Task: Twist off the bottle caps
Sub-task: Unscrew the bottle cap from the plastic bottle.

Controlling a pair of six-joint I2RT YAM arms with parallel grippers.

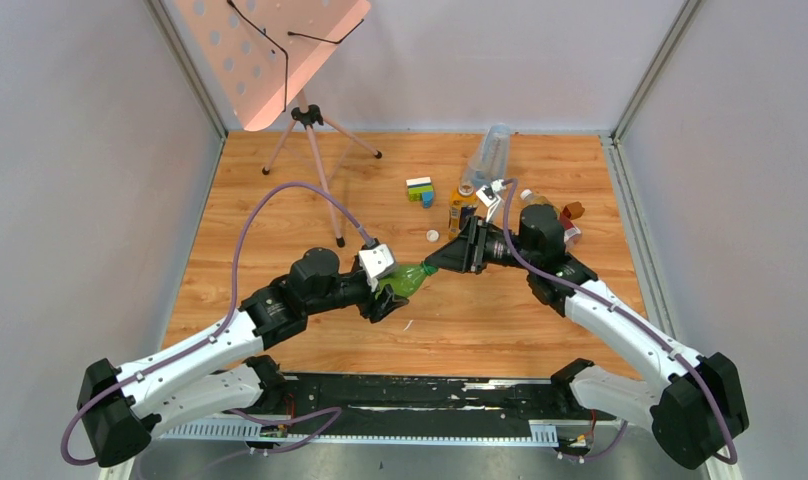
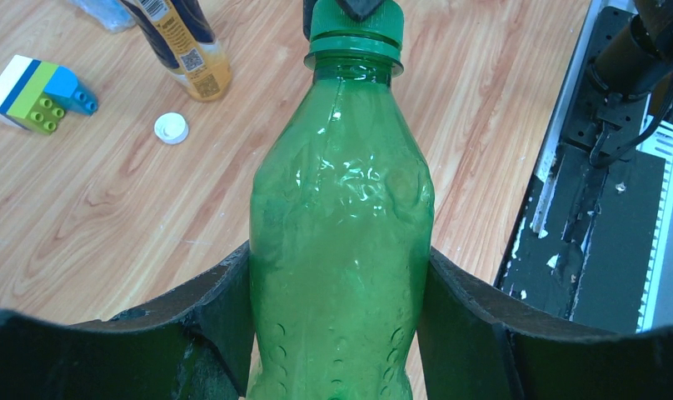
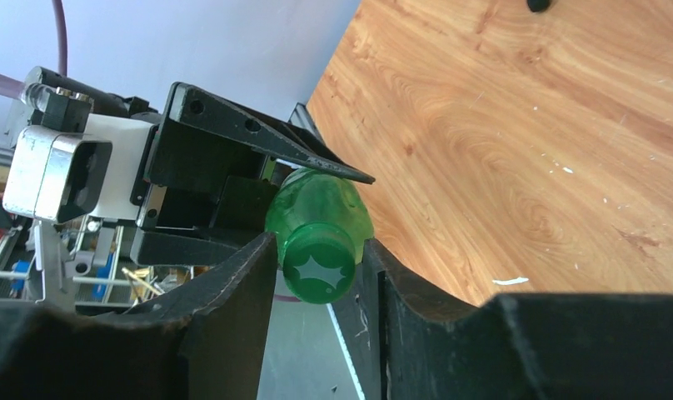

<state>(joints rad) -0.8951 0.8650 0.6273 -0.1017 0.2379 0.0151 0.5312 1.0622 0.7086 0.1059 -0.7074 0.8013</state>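
The green bottle point(image 1: 410, 279) hangs in the air above the middle of the wooden table point(image 1: 280, 200), somewhat toward the near edge, lying roughly level between the two arms. The left gripper point(image 1: 387, 287) is clamped across its waist, both fingers pressed flat against the body. The right gripper point(image 1: 445, 260) is narrowed onto the green cap point(image 3: 318, 267), one finger at each side of the rim, though the right wrist view leaves it unclear how firm that pinch is.

The likeliest failure is the whole bottle turning with the cap. Its wall is thin, glossy, dimpled plastic, and smooth black fingers on a curved waist may not resist a hard twist. Squeezing harder could dent the soft wall instead. The cap is short, with a star moulded into its top, so the right fingers have little height to bite and could ride off the end. Once free, it may drop and roll.

A loose white cap point(image 1: 433, 236) lies on the boards just beside the amber bottle with yellow label point(image 1: 461, 210), toward the far edge, right of centre
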